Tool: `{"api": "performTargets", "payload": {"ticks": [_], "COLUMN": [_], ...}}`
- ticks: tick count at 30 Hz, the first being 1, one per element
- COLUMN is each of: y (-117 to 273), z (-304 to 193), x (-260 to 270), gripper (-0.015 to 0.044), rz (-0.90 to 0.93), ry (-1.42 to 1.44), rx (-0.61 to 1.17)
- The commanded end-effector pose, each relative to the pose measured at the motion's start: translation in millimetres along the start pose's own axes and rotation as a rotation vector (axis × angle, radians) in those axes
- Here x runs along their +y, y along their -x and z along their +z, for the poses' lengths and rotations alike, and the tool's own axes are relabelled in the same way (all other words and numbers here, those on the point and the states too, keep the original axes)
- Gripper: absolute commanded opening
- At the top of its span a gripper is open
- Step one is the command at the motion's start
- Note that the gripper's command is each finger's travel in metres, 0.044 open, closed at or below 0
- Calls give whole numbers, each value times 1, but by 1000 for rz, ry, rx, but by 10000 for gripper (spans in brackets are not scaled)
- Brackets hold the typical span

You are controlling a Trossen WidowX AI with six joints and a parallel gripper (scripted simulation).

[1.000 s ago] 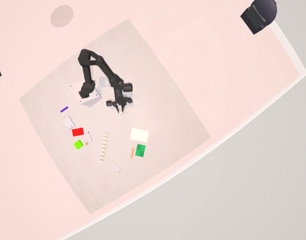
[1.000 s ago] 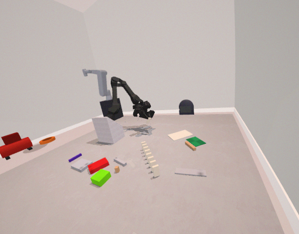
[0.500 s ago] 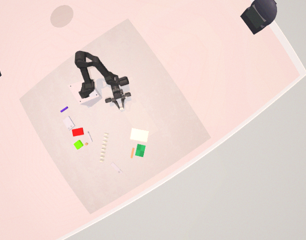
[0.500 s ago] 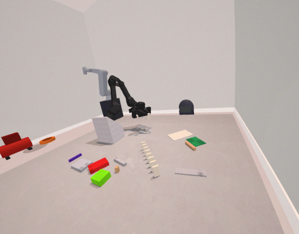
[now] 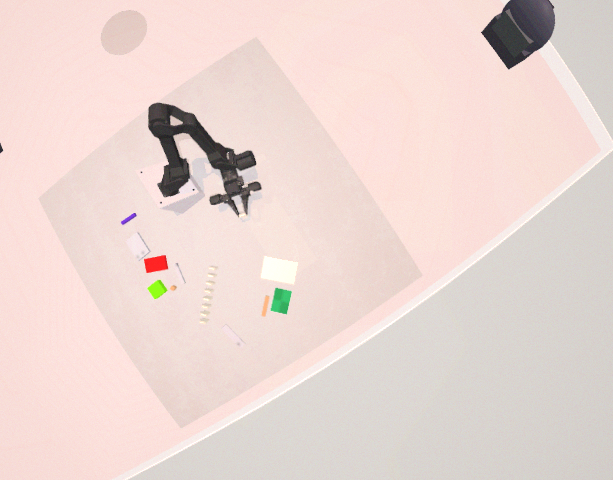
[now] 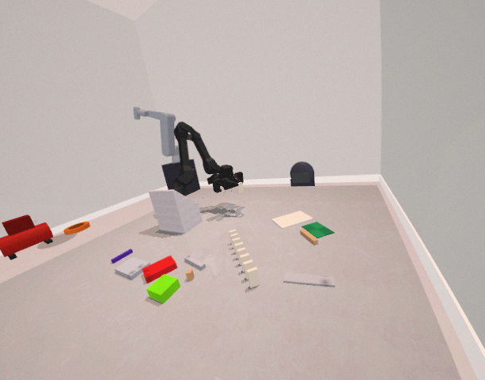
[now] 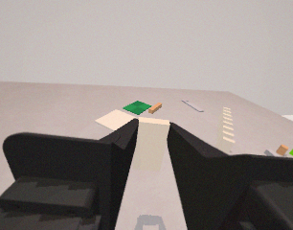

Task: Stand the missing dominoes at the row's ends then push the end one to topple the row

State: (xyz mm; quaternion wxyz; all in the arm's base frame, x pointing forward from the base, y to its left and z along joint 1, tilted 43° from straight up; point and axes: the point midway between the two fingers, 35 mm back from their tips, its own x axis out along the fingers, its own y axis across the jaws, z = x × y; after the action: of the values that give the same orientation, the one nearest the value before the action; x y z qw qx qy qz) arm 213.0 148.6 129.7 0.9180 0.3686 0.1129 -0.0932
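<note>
A row of several cream dominoes (image 5: pixel 208 295) stands on the mat; it also shows in the exterior view (image 6: pixel 241 256) and far right in the wrist view (image 7: pixel 227 125). My gripper (image 5: pixel 240 210) is shut on a cream domino (image 7: pixel 151 144), held between the two dark fingers. It hangs in the air (image 6: pixel 239 187) near the arm's base, well away from the row's near end. The domino sticks out past the fingertips.
A cream flat plate (image 5: pixel 279 269), a green tile (image 5: pixel 281 300) and an orange stick (image 5: pixel 265 305) lie right of the row. A red block (image 5: pixel 156 264), a lime block (image 5: pixel 156 288), grey plates (image 5: pixel 137 245) and a purple stick (image 5: pixel 128 218) lie left. A grey strip (image 5: pixel 233 334) lies beyond the row's far end.
</note>
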Motion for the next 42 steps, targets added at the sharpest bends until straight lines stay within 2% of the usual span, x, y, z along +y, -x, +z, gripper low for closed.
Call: {"api": "performTargets", "payload": {"ticks": [1,8,42], "y": [0,-1,-14], "z": [1,-2,-85], "x": [0,1,5], "gripper": [107,107,107], "rz": [0,0,-3], "ry": [-7,-7,0], "rx": [-4,-4,3]}}
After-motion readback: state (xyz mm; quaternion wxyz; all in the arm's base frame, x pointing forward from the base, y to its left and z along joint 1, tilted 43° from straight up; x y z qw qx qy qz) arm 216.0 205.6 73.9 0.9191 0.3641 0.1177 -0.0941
